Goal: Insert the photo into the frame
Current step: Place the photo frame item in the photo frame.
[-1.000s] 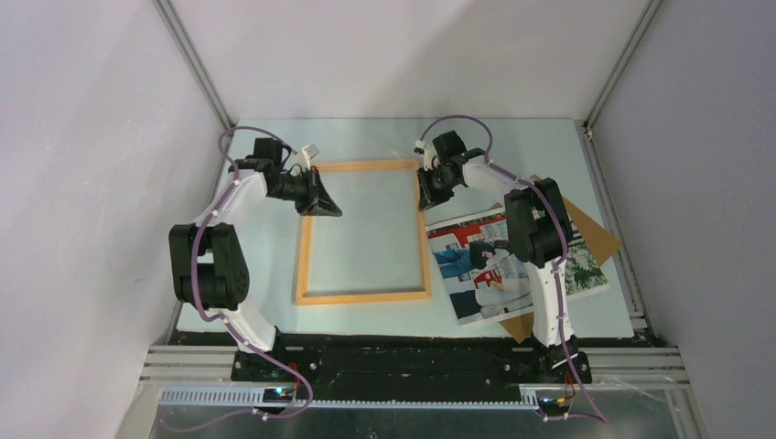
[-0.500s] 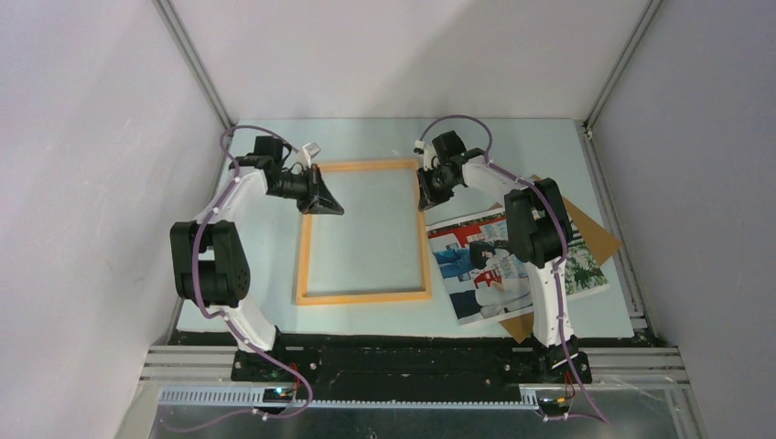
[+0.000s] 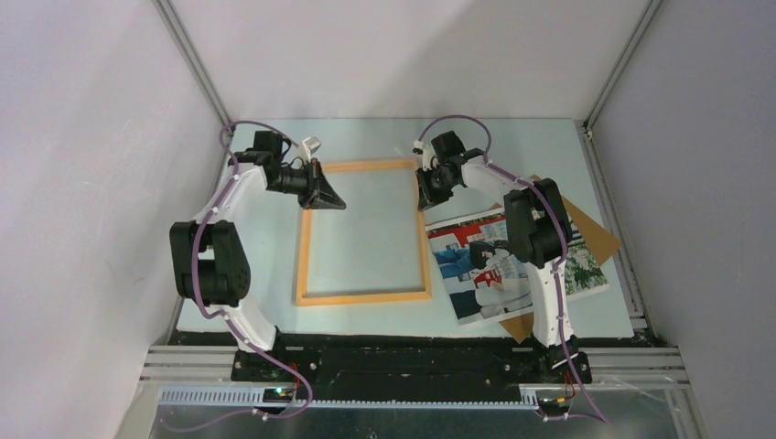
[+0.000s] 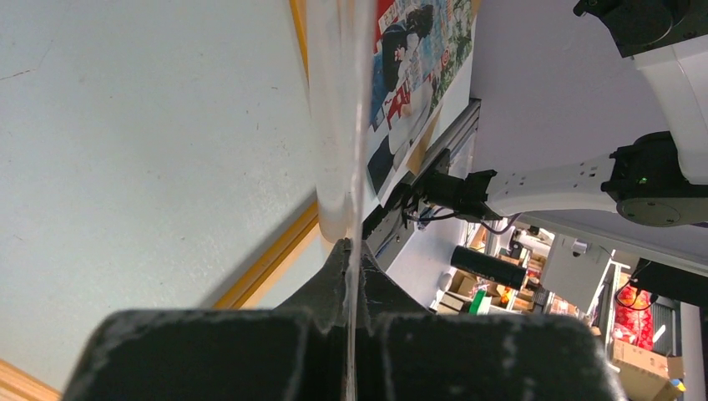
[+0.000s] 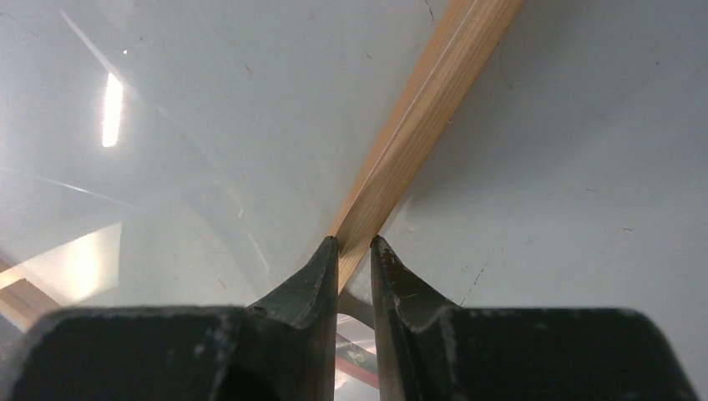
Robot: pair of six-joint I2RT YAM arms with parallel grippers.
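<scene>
The left gripper (image 3: 332, 201) has edged a little farther from the arm bases at the far-left corner of the frame (image 3: 364, 296). The right gripper (image 3: 426, 203) and everything lying on the surface (image 3: 265, 265) have kept their places. Just beside the frame's near-right corner lies the photo (image 3: 471, 274), tilted, resting on a brown backing board (image 3: 593, 236) and partly hidden by the right arm. The light-orange wooden frame lies flat on the surface. At its far-right corner the right gripper's fingers (image 5: 313, 267) stand narrow, pinching the wooden bar between their tips. At its far-left corner the left gripper's fingers (image 4: 321, 292) are closed on the thin edge of a clear sheet (image 4: 334, 125), which the left wrist view shows edge-on.
</scene>
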